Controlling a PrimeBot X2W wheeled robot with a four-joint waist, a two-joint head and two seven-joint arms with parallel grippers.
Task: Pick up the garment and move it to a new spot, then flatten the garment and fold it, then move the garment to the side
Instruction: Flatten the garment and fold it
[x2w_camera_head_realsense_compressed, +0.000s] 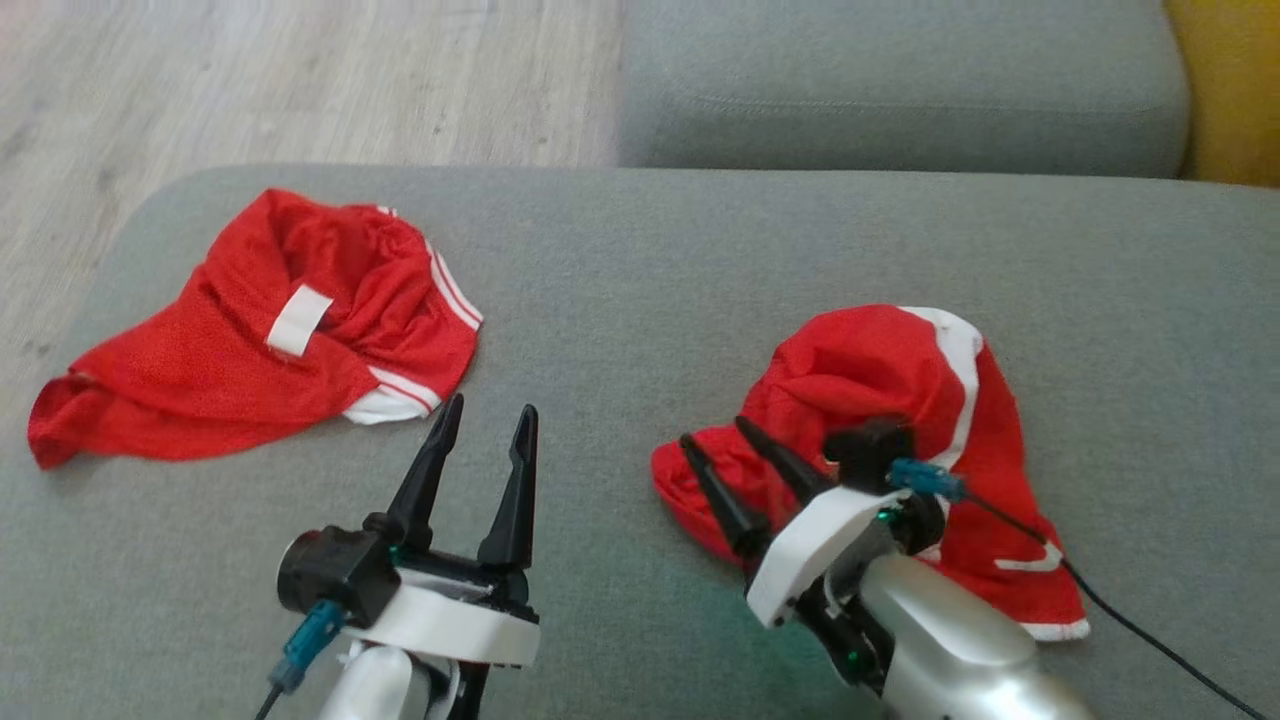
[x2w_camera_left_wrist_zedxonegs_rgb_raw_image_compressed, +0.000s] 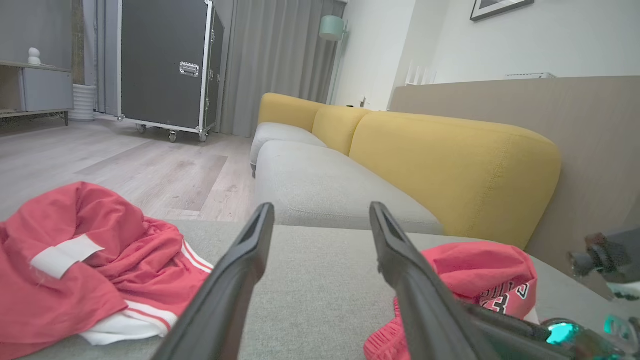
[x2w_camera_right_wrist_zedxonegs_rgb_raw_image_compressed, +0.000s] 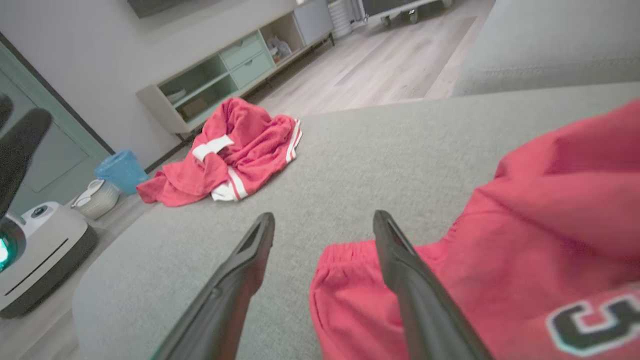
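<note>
Surface: grey cushion (x2w_camera_head_realsense_compressed: 620, 300), wood floor (x2w_camera_head_realsense_compressed: 300, 80) beyond its far-left corner, sofa (x2w_camera_head_realsense_compressed: 900, 90) past its far edge.

Garment (x2w_camera_head_realsense_compressed: 880, 370): red, white side stripe, crumpled in a heap on the right half of the cushion, about midway between the far and near edges. A dark printed number shows on it in the right wrist view (x2w_camera_right_wrist_zedxonegs_rgb_raw_image_compressed: 525, 240).

Right gripper (x2w_camera_head_realsense_compressed: 718, 438): jaws spread apart, nothing pinched. It sits at the garment's left-hand hem. In its wrist view (x2w_camera_right_wrist_zedxonegs_rgb_raw_image_compressed: 324, 216) one finger lies over the gathered red edge and the other over bare cushion. A black cable (x2w_camera_head_realsense_compressed: 1130, 620) runs from the wrist across the garment toward the near-right corner.

Left gripper (x2w_camera_head_realsense_compressed: 491, 407): jaws wide apart and empty, over bare cushion near the near edge, between the two heaps and touching neither.

Second garment (x2w_camera_head_realsense_compressed: 230, 360): red, white trim and white tag, bunched by the left edge, well apart from the first.
</note>
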